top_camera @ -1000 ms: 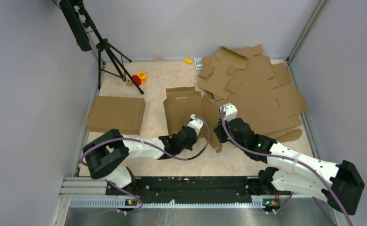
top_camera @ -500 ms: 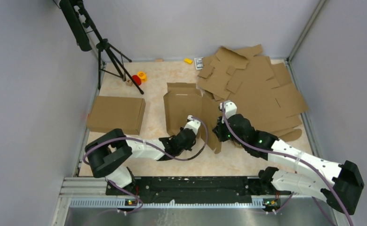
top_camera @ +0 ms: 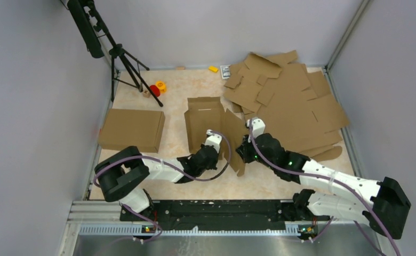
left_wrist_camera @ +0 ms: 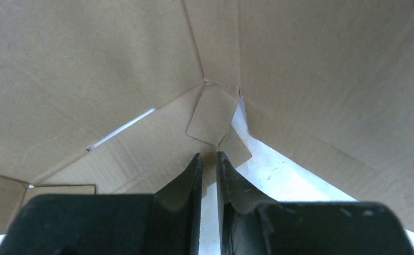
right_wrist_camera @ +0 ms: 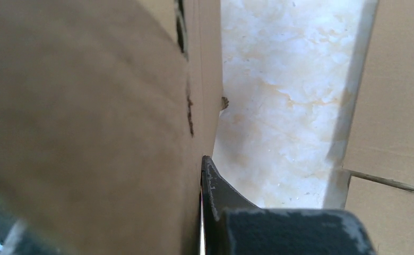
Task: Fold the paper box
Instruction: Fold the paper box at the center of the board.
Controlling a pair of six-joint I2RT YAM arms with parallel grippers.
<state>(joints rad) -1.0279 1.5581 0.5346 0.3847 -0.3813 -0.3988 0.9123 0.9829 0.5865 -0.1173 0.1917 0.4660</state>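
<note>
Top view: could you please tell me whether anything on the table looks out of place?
The cardboard blanks at far right lie in a crooked, overlapping heap, and small red and yellow pieces sit loose by the tripod.

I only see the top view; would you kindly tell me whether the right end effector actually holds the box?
Observer: Yes; its wrist view shows the right end effector shut on an upright panel of the box.
Operator: Is the left one gripping anything?
Observer: No; the left end effector is nearly closed on nothing, pointing at a small corner flap.
Operator: Is that corner closed up?
Observer: No; the table shows through a gap beside the flap.
</note>
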